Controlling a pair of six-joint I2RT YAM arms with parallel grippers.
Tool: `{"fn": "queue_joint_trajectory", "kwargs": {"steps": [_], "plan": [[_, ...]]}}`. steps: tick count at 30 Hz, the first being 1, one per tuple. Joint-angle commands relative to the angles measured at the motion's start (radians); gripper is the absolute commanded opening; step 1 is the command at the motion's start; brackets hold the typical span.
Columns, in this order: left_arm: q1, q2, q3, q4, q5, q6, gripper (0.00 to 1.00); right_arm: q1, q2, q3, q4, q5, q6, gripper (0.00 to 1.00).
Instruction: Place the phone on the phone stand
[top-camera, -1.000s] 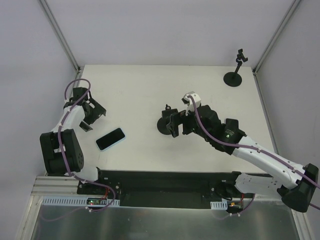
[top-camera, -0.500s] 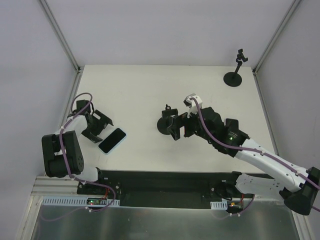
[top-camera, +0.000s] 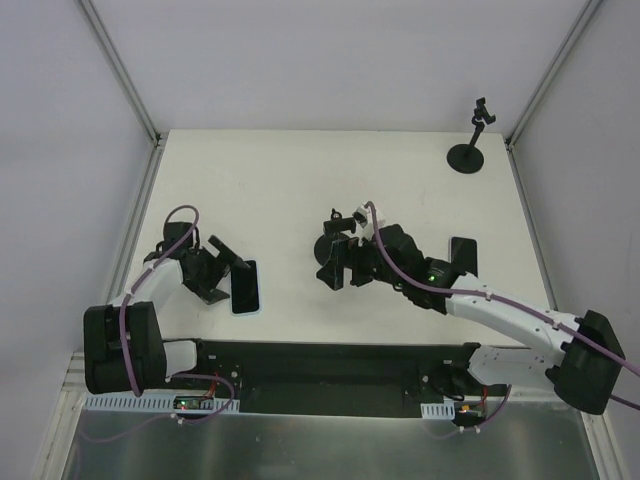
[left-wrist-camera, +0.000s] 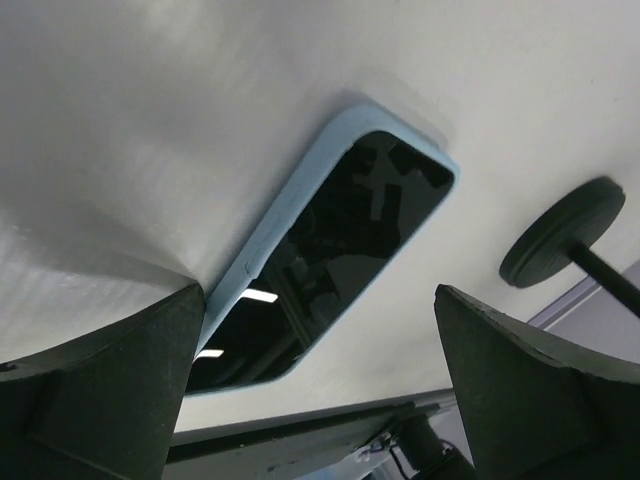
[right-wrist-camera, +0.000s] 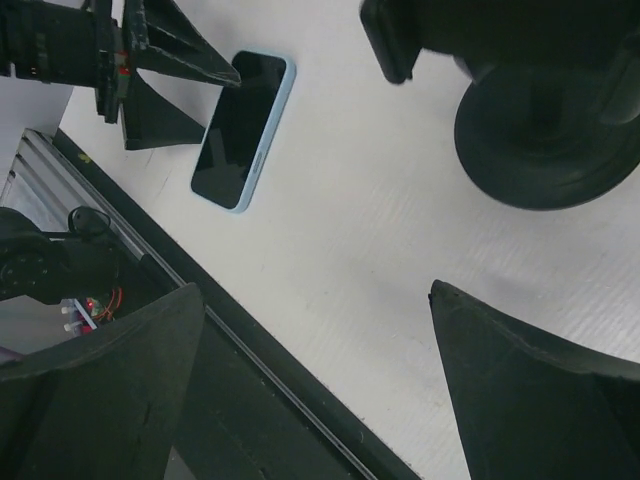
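The phone (top-camera: 245, 287), black screen in a light blue case, lies flat on the white table near the front edge. It also shows in the left wrist view (left-wrist-camera: 330, 250) and the right wrist view (right-wrist-camera: 243, 125). My left gripper (top-camera: 222, 275) is open, low beside the phone's left side (left-wrist-camera: 320, 400); its left finger (left-wrist-camera: 100, 390) touches the case's edge. The black phone stand (top-camera: 328, 250), with a round base and an upright clamp, stands mid-table. My right gripper (top-camera: 345, 268) is open and empty well above the table near the stand's upper part, with bare table between its fingers (right-wrist-camera: 320, 390).
A second black stand (top-camera: 467, 150) is at the back right corner. A black bar (top-camera: 330, 365) runs along the table's near edge, close to the phone. Grey walls and metal posts enclose the table's sides.
My left gripper moved toward the near edge and right, and the phone shifted and turned from slanted to nearly lengthwise. My right gripper moved slightly left toward the stand.
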Motion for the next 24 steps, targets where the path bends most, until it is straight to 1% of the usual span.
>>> {"fn": "queue_joint_trajectory", "kwargs": {"steps": [1,3,4,5,7,8,10,11,12,13,14,15,17,18,19,20,21,22,24], "plan": [[-0.053,-0.049,-0.034,-0.009,0.030,-0.019,0.96,0.022,0.065,-0.068,0.213,-0.047,0.194,0.98],[-0.060,-0.108,-0.033,-0.009,-0.022,-0.004,0.93,0.063,0.088,-0.059,0.213,0.003,0.198,0.99],[-0.065,-0.128,-0.029,-0.009,-0.041,0.007,0.93,0.084,0.114,-0.026,0.193,0.051,0.175,0.99],[-0.067,-0.152,-0.026,-0.010,-0.058,0.018,0.93,0.127,0.128,0.002,0.167,0.118,0.159,0.99],[-0.067,-0.169,0.007,-0.056,-0.084,0.041,0.95,0.169,0.178,0.053,0.095,0.171,0.110,0.99],[-0.067,-0.197,0.024,-0.074,-0.102,0.047,0.96,0.205,0.195,0.114,0.061,0.221,0.093,0.98],[-0.068,-0.246,0.073,-0.108,-0.186,0.061,0.98,0.247,0.249,0.168,-0.002,0.275,0.043,0.96],[-0.068,-0.311,0.107,-0.113,-0.222,0.069,0.99,0.288,0.267,0.213,-0.034,0.330,0.032,0.96],[-0.067,-0.345,0.124,-0.114,-0.316,0.078,0.99,0.305,0.307,0.241,-0.048,0.350,0.023,0.96],[-0.068,-0.374,0.144,-0.119,-0.363,0.082,0.99,0.319,0.332,0.267,-0.061,0.370,0.017,0.96],[-0.068,-0.387,0.212,-0.160,-0.400,0.090,0.99,0.342,0.356,0.330,-0.089,0.398,0.013,0.96],[-0.067,-0.376,0.246,-0.180,-0.470,0.104,0.99,0.351,0.414,0.368,-0.104,0.404,0.016,0.96],[-0.068,-0.356,0.306,-0.214,-0.529,0.109,0.99,0.368,0.484,0.457,-0.178,0.409,0.032,0.96],[-0.068,-0.350,0.322,-0.228,-0.559,0.102,0.99,0.373,0.558,0.549,-0.210,0.413,0.041,0.96],[-0.068,-0.346,0.332,-0.240,-0.637,0.092,0.99,0.380,0.597,0.598,-0.236,0.415,0.053,0.96],[-0.068,-0.335,0.355,-0.254,-0.677,0.048,0.99,0.379,0.635,0.641,-0.291,0.400,0.064,0.96],[-0.068,-0.332,0.368,-0.303,-0.723,0.020,0.99,0.382,0.706,0.730,-0.314,0.386,0.076,0.96],[-0.067,-0.329,0.379,-0.318,-0.774,-0.002,0.99,0.387,0.737,0.770,-0.337,0.375,0.076,0.96],[-0.065,-0.333,0.391,-0.325,-0.794,-0.040,0.99,0.394,0.813,0.838,-0.385,0.389,0.070,0.96]]}}
